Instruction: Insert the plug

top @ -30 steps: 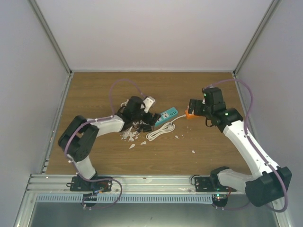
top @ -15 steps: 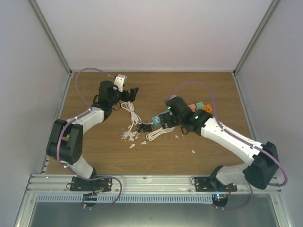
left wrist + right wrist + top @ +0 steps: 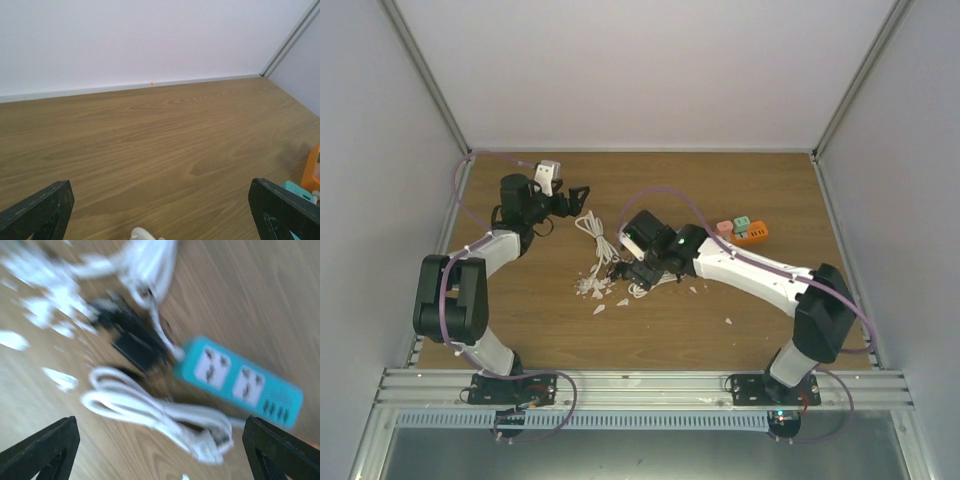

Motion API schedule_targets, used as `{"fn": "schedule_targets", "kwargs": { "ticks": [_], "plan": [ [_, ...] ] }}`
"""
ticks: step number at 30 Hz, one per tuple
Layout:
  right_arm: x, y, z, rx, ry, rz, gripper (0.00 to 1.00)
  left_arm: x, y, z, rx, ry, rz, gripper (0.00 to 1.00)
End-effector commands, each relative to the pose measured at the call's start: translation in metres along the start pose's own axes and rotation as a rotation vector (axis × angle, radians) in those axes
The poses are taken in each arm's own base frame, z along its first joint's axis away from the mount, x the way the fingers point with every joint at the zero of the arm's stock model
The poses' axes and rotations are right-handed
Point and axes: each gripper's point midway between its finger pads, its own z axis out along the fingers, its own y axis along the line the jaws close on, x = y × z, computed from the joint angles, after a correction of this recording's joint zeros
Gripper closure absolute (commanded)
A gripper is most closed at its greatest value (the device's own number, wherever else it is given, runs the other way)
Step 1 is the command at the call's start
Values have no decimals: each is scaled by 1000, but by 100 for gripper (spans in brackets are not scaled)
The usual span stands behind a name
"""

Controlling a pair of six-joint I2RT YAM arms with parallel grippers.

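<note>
The step in hand looks like the approach to the pick: nothing is gripped yet. The right end effector (image 3: 157, 450) hangs over the middle of the desk (image 3: 720, 190) with its fingers spread wide and empty. Directly below it lie the black plug (image 3: 135, 342) and, just beside that, the teal power strip (image 3: 240, 377) with its sockets facing up. The plug is out of the strip, lying on the wood at the strip's end among the cable; the wrist view is blurred, so its prongs cannot be made out.

The left end effector (image 3: 159, 200) is also wide and empty, well apart at the far left of the desk, looking across bare wood.

The next move probably calls for lowering onto the plug body, closing on it squarely, then turning its prongs toward a socket. The strip may slide unless it is steadied.

Counted:
- one teal power strip, with two sockets showing
- one black plug
- two white cable bundles (image 3: 593, 232), possibly one cord
- two small coloured adaptor blocks (image 3: 741, 230) on an orange power strip to the right
- a scatter of white scraps (image 3: 592, 289)
</note>
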Motion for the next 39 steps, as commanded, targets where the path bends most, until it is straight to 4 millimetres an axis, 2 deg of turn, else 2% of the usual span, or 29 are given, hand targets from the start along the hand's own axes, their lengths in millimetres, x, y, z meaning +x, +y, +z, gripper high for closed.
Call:
{"fn": "schedule_targets", "kwargs": {
  "ticks": [1, 3, 6, 9, 14, 17, 22, 30, 39],
  "plan": [
    [-63, 38, -50, -254, -193, -190, 9, -20, -9, -12, 82, -78, 9, 1],
    [-63, 57, -45, -365, -150, -232, 10, -17, -7, -11, 92, -71, 5, 1],
    [-54, 79, -24, -475, -62, -252, 25, -13, -4, -9, 95, -58, 0, 1],
    [-42, 86, -6, -492, 8, -251, 29, -11, -2, -9, 94, -55, -3, 1],
    [-34, 84, 5, -470, 39, -246, 32, -10, 0, -8, 98, -50, -9, 1],
    [-28, 85, 22, -465, 74, -252, 32, -11, -1, -9, 107, -54, -3, 1],
    [-23, 75, 51, -464, 112, -215, 33, -8, 0, -9, 106, -49, -6, 1],
    [-24, 61, 63, -455, 110, -187, 33, -7, 1, -6, 112, -43, -11, 1],
    [-15, 49, 95, -462, 152, -164, 32, -6, 2, -3, 115, -40, -13, 1]
  ]
}}
